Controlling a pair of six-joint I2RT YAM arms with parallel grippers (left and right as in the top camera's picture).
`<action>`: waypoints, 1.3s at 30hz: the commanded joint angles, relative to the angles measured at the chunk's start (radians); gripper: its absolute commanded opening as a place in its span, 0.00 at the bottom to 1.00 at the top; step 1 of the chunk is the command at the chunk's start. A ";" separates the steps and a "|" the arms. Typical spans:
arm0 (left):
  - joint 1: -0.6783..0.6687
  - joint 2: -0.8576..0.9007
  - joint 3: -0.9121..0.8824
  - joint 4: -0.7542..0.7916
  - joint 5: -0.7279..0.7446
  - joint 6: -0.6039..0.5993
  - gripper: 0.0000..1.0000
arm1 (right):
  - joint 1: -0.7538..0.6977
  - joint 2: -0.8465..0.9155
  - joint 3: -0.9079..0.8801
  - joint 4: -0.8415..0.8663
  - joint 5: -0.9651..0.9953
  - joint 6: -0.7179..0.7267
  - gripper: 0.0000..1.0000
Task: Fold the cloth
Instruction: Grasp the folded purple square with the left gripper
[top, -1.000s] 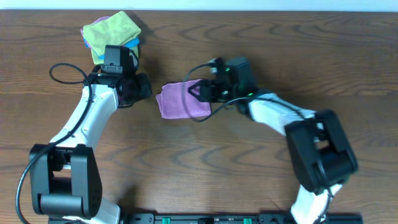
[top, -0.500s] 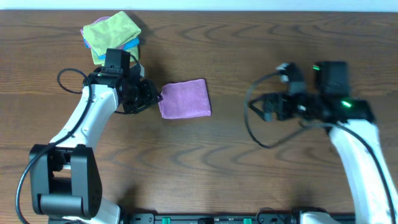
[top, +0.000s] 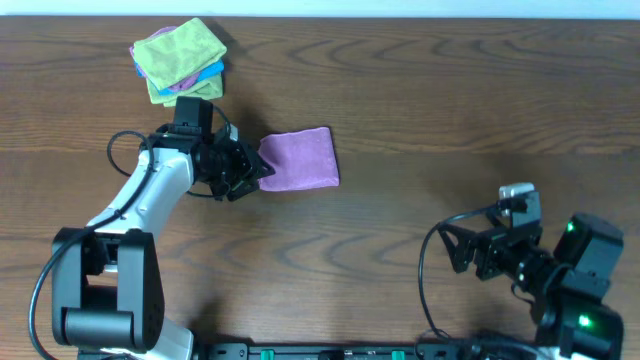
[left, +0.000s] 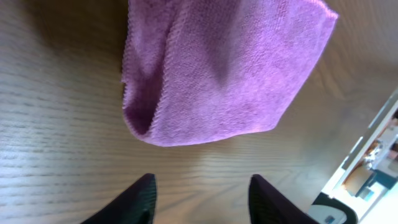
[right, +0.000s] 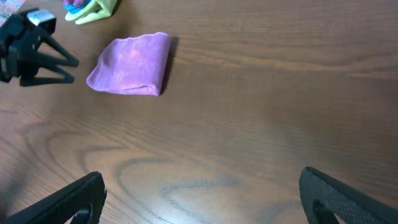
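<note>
The cloth (top: 300, 160) is not the nearest thing. Lowest in the overhead frame, at lower right, sits the right tool (top: 451, 251), spread wide with nothing in it and well apart from everything else.

Higher up, left of centre, the left tool (top: 254, 175) points at the cloth's left edge. Its jaws are parted and empty, and in its own camera a strip of bare counter (left: 56, 137) lies between the fingers (left: 144, 194) and the cloth.

Beyond it the lilac cloth lies flat, upper centre of the overhead frame, already doubled over, with a rolled, layered edge toward the tool. Farthest off, in the upper left corner, is a pile of green and blue cloths (top: 180, 55).

The step looks like a pinch on that near edge for another fold. It should go well if the left tool comes in low along the counter, takes every layer at once, lifts only a little and lays the edge squarely on the far one.
</note>
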 joint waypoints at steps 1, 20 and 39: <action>-0.031 -0.017 -0.007 0.008 0.021 -0.044 0.58 | -0.009 -0.026 -0.026 0.000 -0.024 -0.012 0.99; -0.105 -0.016 -0.325 0.528 -0.042 -0.426 0.95 | -0.006 -0.026 -0.026 0.000 -0.013 -0.013 0.99; -0.166 0.149 -0.396 0.823 -0.224 -0.511 0.98 | -0.006 -0.026 -0.026 0.000 -0.013 -0.012 0.99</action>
